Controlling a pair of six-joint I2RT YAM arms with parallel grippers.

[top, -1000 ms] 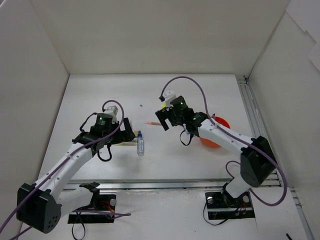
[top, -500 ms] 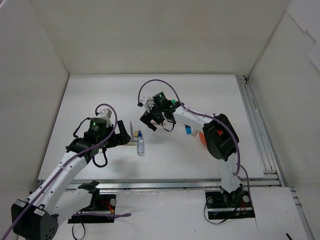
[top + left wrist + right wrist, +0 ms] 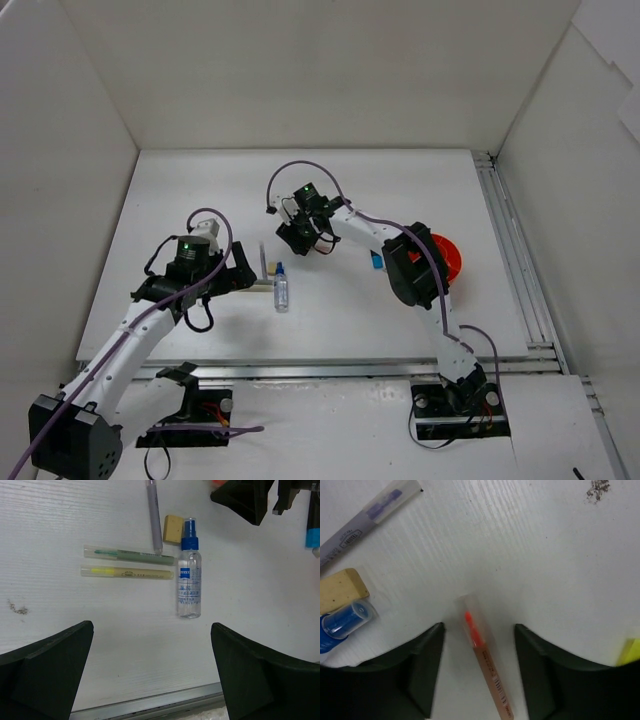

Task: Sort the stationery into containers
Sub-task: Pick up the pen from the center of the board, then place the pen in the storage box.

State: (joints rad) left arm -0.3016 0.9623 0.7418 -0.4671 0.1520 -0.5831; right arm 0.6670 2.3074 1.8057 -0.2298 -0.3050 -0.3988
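In the right wrist view a thin pen with an orange-red tip under a clear cap lies on the table between my right gripper's dark fingers. The jaws are apart, with a gap on each side of the pen. My left gripper hangs wide open and holds nothing, just short of a green-tipped pen, a yellow-tipped pen and a clear blue-capped spray bottle. A tan eraser and a grey pen lie beyond them. The round orange-red pot stands to the right.
A blue-capped item lies left of the pot. A yellow piece shows at the right edge of the right wrist view. A metal rail runs along the table's near edge. White walls enclose the table on three sides.
My right arm swung left, away from the pot, and came down over the orange-red pen, its jaws narrowing. The left arm drew back a little to the left.
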